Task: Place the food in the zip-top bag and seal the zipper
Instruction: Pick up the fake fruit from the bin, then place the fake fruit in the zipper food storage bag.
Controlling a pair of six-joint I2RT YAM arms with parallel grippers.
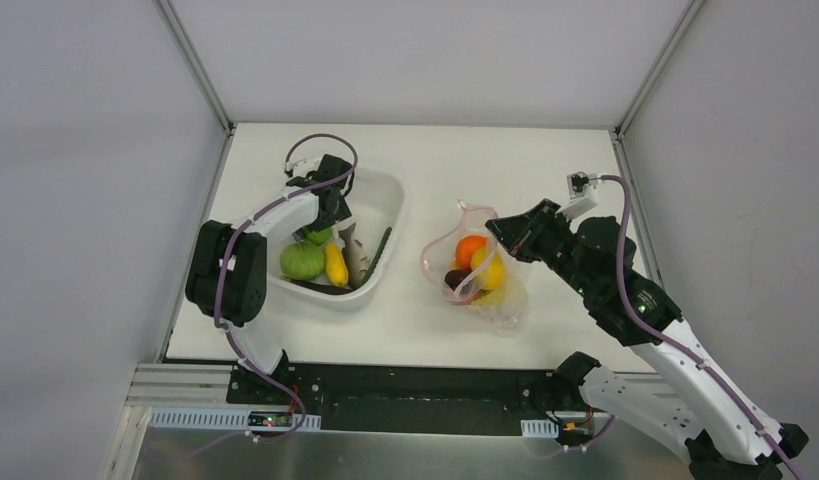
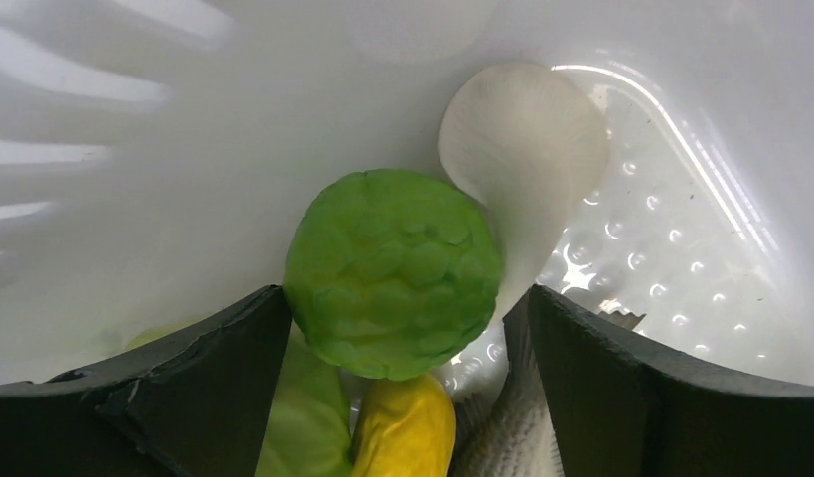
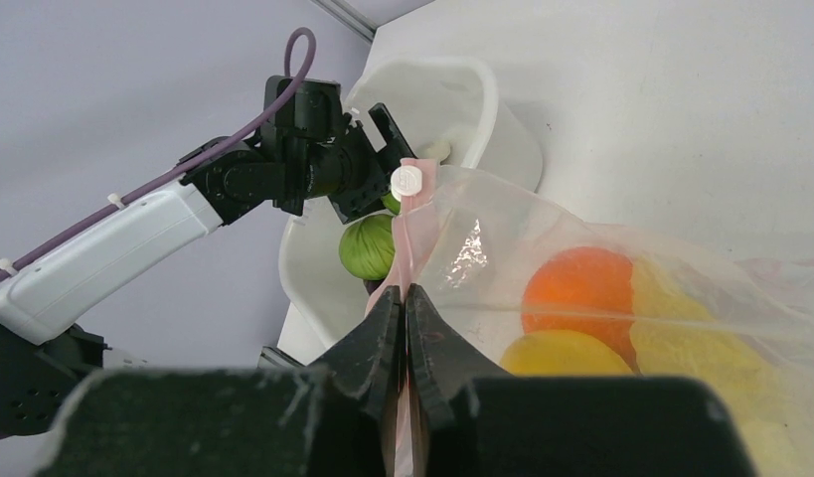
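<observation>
Top view: my left gripper (image 1: 330, 212) is down inside the white tub (image 1: 393, 190), toward nine o'clock on the table (image 1: 505, 160). The zip-top bag (image 1: 500, 305) lies well apart, at three o'clock from the tub, its mouth lifted by my right gripper (image 1: 500, 232). Some of the food (image 1: 302, 260) waits in the tub and the rest shows through the bag. The tabletop is flat, white and matte, grey walls stand on three sides, and the lane between tub and bag looks open.

Left wrist: my jaws stand wide, fingers (image 2: 184, 378) flanking a green bumpy ball (image 2: 393, 268), with a gap showing on its three o'clock side. I judge it to be hollow plastic: light, rigid and round enough to squirt out, so I would take it across its widest middle. A pale mushroom (image 2: 527, 139) sits at one o'clock and a yellow piece (image 2: 407, 427) at six. The tub floor is glossy and dimpled.

Right wrist: my jaws are pinched tight on the zipper (image 3: 410, 238), which runs up to a white slider (image 3: 407, 181) at twelve o'clock. The film looks thin, limp and crinkly, so the stiffer strip is the place to hold. An orange fruit (image 3: 576, 288) rests inside at three o'clock.
</observation>
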